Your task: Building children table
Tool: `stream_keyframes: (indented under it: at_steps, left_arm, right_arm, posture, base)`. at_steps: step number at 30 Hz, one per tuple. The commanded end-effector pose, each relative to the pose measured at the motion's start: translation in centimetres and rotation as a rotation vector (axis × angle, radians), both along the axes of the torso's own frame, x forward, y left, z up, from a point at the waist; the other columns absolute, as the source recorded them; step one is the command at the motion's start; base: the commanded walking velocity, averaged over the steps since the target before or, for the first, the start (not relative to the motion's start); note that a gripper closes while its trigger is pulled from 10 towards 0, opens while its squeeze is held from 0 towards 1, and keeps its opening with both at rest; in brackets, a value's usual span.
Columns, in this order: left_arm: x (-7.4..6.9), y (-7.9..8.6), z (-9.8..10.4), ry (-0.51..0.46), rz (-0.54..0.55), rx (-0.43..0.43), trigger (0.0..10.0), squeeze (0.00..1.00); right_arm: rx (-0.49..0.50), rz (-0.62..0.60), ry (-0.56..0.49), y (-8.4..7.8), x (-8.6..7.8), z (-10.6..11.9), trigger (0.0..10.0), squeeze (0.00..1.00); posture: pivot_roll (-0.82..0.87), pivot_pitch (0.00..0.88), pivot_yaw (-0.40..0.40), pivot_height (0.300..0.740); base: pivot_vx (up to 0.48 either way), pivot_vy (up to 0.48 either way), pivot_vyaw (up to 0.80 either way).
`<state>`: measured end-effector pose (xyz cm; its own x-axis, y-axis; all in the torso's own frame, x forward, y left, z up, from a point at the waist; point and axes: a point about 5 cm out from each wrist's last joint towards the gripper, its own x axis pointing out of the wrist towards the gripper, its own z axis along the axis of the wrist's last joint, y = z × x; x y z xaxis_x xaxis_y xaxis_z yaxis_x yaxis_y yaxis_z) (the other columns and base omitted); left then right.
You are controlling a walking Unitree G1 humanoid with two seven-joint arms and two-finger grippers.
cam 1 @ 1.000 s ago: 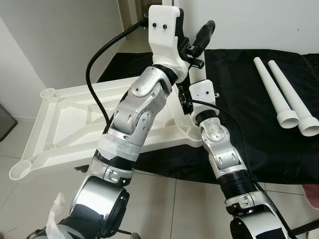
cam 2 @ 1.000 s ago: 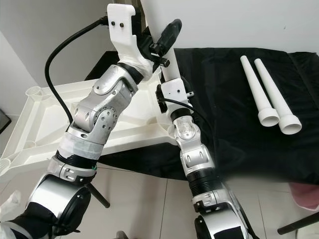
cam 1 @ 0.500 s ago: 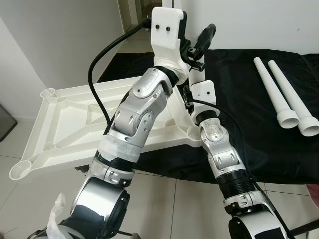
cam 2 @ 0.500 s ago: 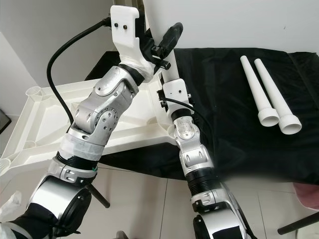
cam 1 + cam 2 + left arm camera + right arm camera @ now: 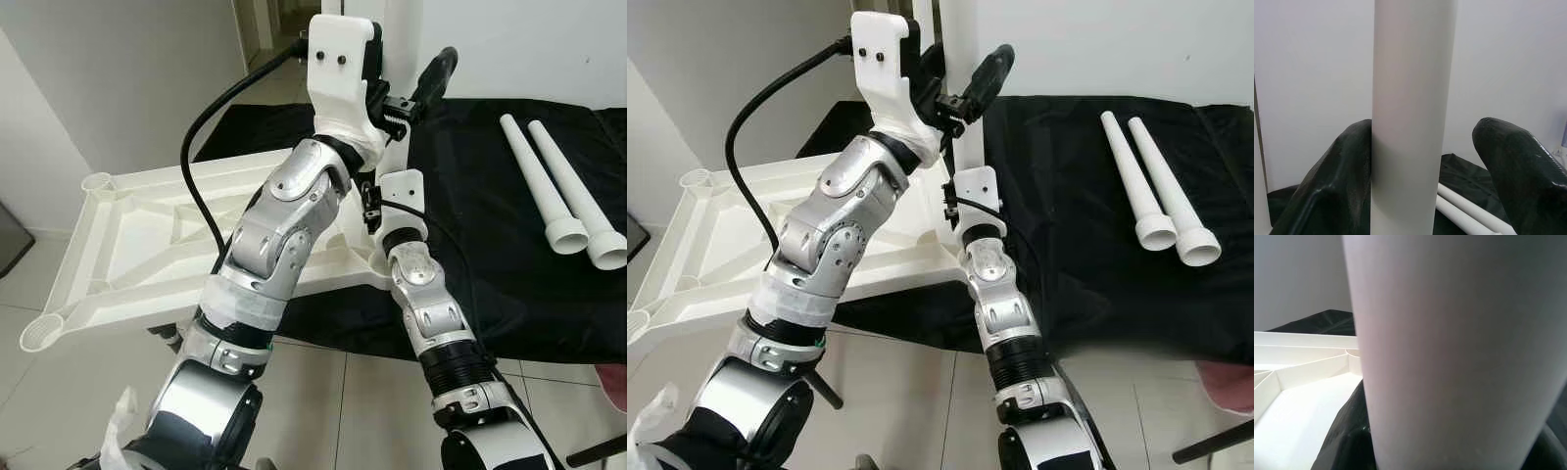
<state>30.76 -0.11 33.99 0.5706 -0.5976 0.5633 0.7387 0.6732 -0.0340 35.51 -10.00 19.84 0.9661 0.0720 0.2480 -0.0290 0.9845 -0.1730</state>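
Four white legs on record: one upright leg in the air above the near corner socket of the upturned tabletop, two loose legs lying side by side on the black cloth at about 2 o'clock from the work, and a sliver of a further upright post at the edge of the left wrist view, identity uncertain. The tabletop lies underside up, ribs and corner sockets showing, partly on the cloth and partly overhanging the tiled floor. Left pincer: fingers spread wide about the upright leg high up, one pad touching it, the other well apart. Right pincer: low on the same leg near the socket; the leg blocks the wrist view, so whether its fingers clamp cannot be told. Handling advice, as judgement: keep the leg plumb over the socket, steady it low with the right arm, close the left fingers squarely before pressing or twisting, and push along the leg's axis so the thin tabletop does not tip off the cloth edge. Hidden: the leg's lower end and the socket behind the right forearm; the leg's top, cut off above.
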Motion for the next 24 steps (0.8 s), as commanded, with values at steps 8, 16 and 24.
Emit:
stream_keyframes:
  at_steps: [8,16,24]
  left_arm:
    - [0.0,1.4,-0.1,0.079,-0.050,-0.116,10.0,0.00]
    - [0.1,3.0,-1.3,0.148,-0.059,-0.170,10.0,0.00]
    - [-0.6,3.4,-4.2,0.206,-0.059,-0.079,10.0,0.00]
  right_arm:
    - [0.096,-0.072,0.022,-1.2,0.0,-0.3,10.0,0.00]
    - [0.192,-0.147,-0.017,-3.4,-0.4,0.3,10.0,0.00]
    - [0.210,-0.129,-0.096,-3.7,-1.5,1.2,10.0,0.00]
  posture:
    - [-0.07,0.000,0.088,0.740]
    - [-0.07,0.007,0.092,0.740]
    - [-0.09,0.024,0.088,0.740]
  base:
    - [0.000,0.000,0.00]
    - [0.000,0.000,0.00]
    - [0.000,0.000,0.00]
